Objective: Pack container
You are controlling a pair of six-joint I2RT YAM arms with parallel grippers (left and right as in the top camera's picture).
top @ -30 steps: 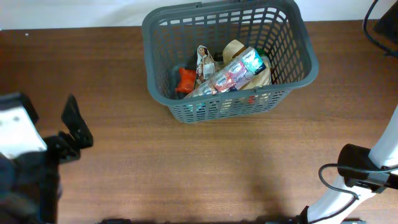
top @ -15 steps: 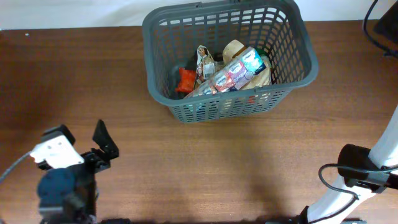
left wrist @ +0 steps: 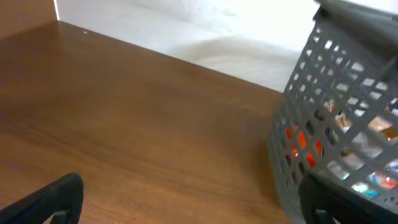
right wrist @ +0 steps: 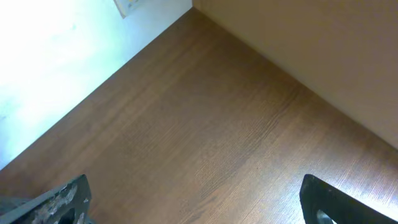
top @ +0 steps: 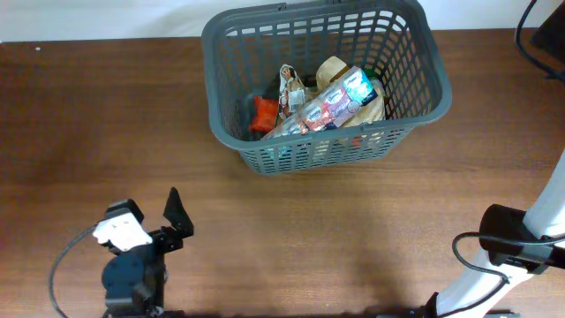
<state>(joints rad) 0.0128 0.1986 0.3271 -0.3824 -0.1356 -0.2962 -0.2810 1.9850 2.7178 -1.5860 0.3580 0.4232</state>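
Note:
The dark grey slotted basket (top: pixel 424 55) stands at the back middle of the wooden table. It holds several grocery items: an orange packet (top: pixel 263 114), a long clear pack of cups (top: pixel 331 103) and other packets. The basket also shows in the left wrist view (left wrist: pixel 348 106) at the right. My left gripper (top: pixel 177 219) is at the front left, well apart from the basket; its fingers are spread wide over bare wood (left wrist: pixel 186 208) and hold nothing. My right gripper (right wrist: pixel 193 205) is open and empty over bare table; in the overhead view only its arm (top: pixel 516 247) shows at the right.
A white wall meets the table's back edge (left wrist: pixel 186 37). A dark cable and part of my raised right arm show at the back right corner. A cable loops by the left arm's base (top: pixel 62 274).
My left arm has swung from the left edge to the front left, drawing back low near its base. The basket, its contents and the right arm have not moved.

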